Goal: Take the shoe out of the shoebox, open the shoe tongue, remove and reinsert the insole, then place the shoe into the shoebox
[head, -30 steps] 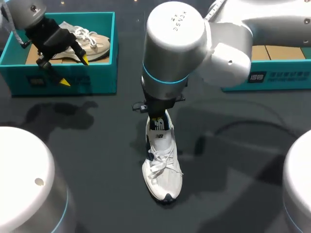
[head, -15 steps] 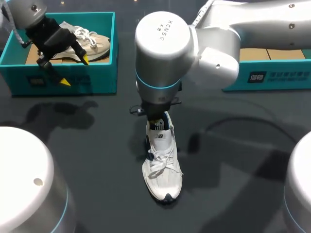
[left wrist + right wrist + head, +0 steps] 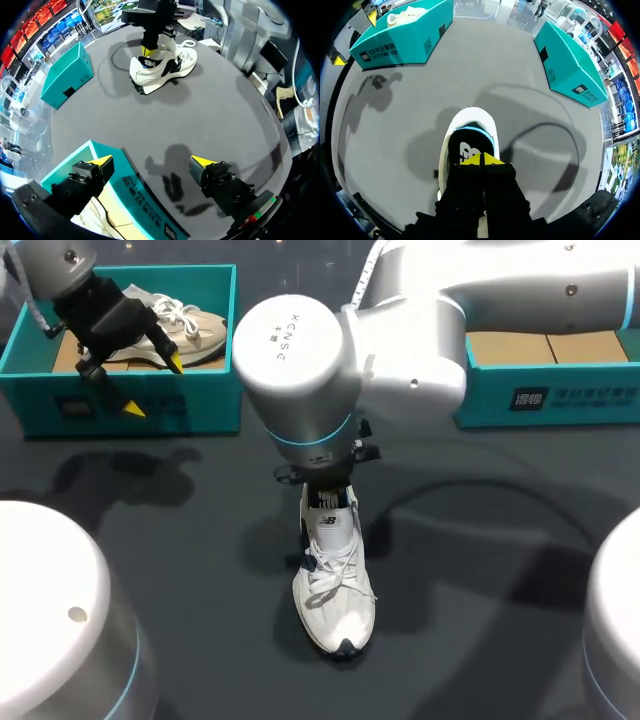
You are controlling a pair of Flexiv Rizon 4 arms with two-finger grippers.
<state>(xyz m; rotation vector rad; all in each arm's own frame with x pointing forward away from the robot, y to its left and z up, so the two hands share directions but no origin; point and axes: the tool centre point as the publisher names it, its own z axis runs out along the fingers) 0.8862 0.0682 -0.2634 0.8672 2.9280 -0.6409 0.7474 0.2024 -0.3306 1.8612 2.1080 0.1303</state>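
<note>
The left end effector hangs released above the teal cardboard shoebox. The right end effector is clenched, its yellow tips pressed together. Directly beneath it, the white laced shoe stands on the matte dark table.

White shoe with navy trim — teal shoebox, dark grey table.
</note>
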